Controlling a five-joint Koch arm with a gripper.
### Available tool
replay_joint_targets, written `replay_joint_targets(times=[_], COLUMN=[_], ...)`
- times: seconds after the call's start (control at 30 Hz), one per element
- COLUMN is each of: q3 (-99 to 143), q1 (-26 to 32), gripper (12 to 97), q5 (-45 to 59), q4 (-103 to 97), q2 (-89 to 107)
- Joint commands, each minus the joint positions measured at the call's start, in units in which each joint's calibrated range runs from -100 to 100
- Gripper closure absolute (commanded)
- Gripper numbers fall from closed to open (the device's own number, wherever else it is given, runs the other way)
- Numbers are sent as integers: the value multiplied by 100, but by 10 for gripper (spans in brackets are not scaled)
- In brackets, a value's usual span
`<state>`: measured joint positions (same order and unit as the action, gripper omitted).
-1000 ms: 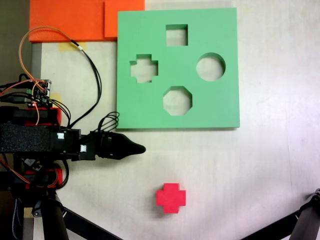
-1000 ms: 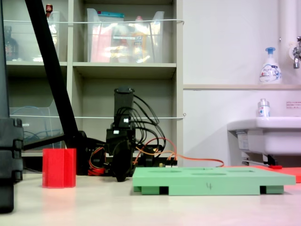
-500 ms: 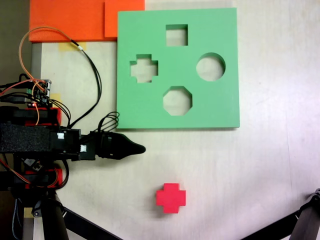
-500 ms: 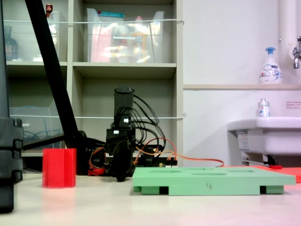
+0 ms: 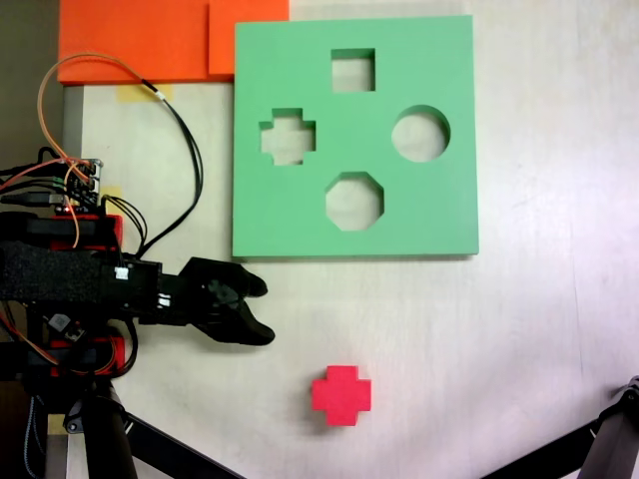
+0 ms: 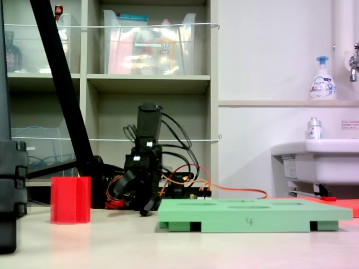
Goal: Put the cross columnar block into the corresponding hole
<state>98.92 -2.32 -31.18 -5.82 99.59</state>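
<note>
The red cross columnar block (image 5: 340, 395) stands upright on the table, below the green foam board (image 5: 429, 215) in a fixed view; from the side, the block (image 6: 70, 200) is left of the board (image 6: 252, 213). The plus-shaped hole (image 5: 288, 137) lies at the board's left and holds nothing. My black gripper (image 5: 260, 311) is open, with nothing between its jaws. It hovers left of and above the block in the picture, just below the board's lower left corner. From the side, the gripper (image 6: 136, 196) points down near the table.
Square (image 5: 352, 70), round (image 5: 420, 134) and octagonal (image 5: 353, 201) cutouts share the board. Orange foam sheets (image 5: 140, 40) lie at top left. Black tripod legs (image 5: 110, 439) (image 5: 604, 449) cross the bottom corners. Cables (image 5: 170, 150) loop from the arm's base.
The gripper has closed slightly, its jaws still apart, and the arm has pulled back slightly and angled toward the red block. Block and board have not moved.
</note>
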Motion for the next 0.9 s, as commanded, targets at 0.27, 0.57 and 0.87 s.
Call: replay_joint_targets(times=[0.27,0.57,0.87], q3=[-3162,-5795,-7639], q1=[-225,-249,-317], gripper=[682,719,446], q5=[-1480,-1661,-1665], q4=[5363,8570,10525], q2=[41,41,-322])
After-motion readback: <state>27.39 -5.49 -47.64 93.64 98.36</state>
